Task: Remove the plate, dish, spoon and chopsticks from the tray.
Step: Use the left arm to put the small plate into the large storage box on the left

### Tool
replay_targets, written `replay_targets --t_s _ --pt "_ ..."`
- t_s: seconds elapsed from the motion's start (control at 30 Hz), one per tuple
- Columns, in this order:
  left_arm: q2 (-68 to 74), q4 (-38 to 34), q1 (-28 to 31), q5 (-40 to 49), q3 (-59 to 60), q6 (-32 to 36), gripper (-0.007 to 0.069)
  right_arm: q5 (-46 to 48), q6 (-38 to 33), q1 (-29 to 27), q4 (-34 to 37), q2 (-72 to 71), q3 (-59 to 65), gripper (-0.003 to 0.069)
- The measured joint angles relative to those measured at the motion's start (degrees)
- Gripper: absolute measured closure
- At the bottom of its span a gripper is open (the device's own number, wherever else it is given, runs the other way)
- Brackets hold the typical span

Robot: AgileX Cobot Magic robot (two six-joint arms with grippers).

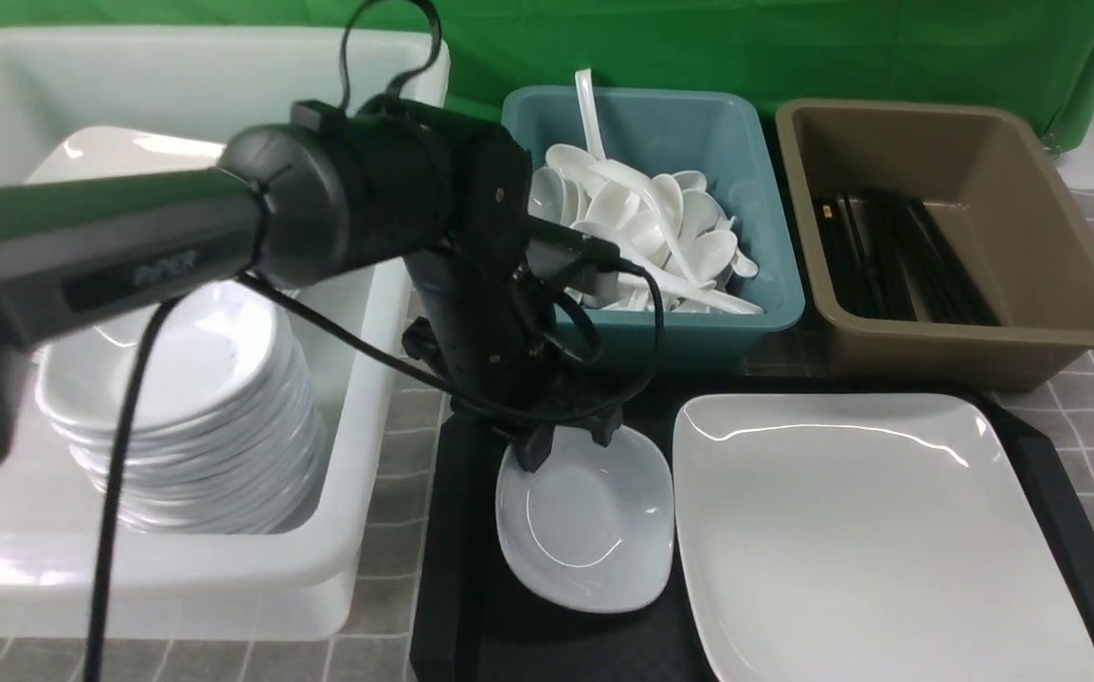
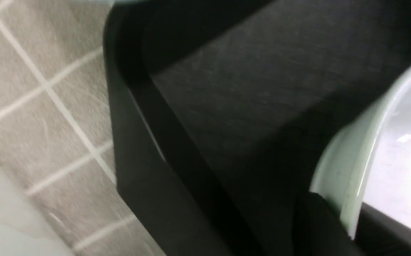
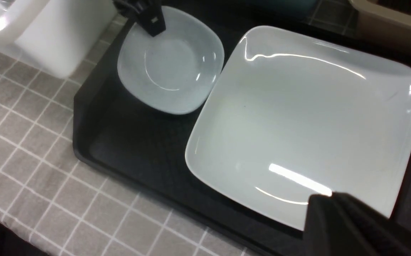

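Dish (image 1: 594,530) sits left on tray (image 1: 442,568). My left gripper (image 1: 565,445) straddles its far rim, seemingly clamped; view blurred. My right gripper (image 3: 333,209) is clenched, empty. Dish likely light, slick, breakable: pinch rim deep.

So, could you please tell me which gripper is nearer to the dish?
Left. The left gripper grips the dish at its far rim; the right gripper hovers over the plate's near edge.

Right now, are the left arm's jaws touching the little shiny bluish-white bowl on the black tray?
Touching. In the left wrist view, the left gripper's jaws pinch the rim of the small bluish-white glossy dish.
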Motion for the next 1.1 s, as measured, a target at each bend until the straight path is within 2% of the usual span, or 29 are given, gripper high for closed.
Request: replay_targets --t_s 0.33,0.53,0.63,0.77,0.8,0.83,0.87,0.9,0.93,1.1 --pt "-15.7 -4.9 0.0 -2.6 -1.3 0.9 0.0593 -2.3 0.0 0.0 0.2 0.0 0.0 0.0624" --pt "-21.2 -4.6 0.1 -1.5 -1.1 -0.2 0.0593 -2.7 0.0 0.0 0.2 0.0 0.0 0.0624" --pt "-26.5 -2.5 2.4 -1.2 -1.1 -3.5 0.0593 -3.7 -0.1 0.0 0.2 0.0 0.0 0.0624" --pt "-34.2 -0.1 14.2 1.3 0.6 -7.6 0.0593 -5.1 -0.1 0.0 0.3 0.0 0.0 0.0623" --pt "-34.3 -0.1 15.0 1.4 0.6 -7.7 0.0593 -5.1 -0.1 0.0 0.4 0.0 0.0 0.0623" --pt "-37.6 -0.8 22.4 1.6 4.8 -8.0 0.0593 -5.1 -0.1 0.0 0.4 0.0 0.0 0.0622" --pt "-37.6 -0.8 22.4 1.6 4.8 -8.0 0.0593 -5.1 -0.1 0.0 0.4 0.0 0.0 0.0622" --pt "-40.0 -3.5 29.5 1.1 9.6 -7.8 0.0593 -5.1 -0.1 0.0 0.5 0.0 0.0 0.0622" --pt "-41.5 -6.7 33.9 -0.2 13.8 -7.1 0.0593 -5.1 -0.1 0.0 0.5 0.0 0.0 0.0622" --pt "-43.4 -21.4 45.7 -5.1 26.8 -2.1 0.0593 -5.5 -0.1 0.0 0.5 0.0 0.0 0.0622"
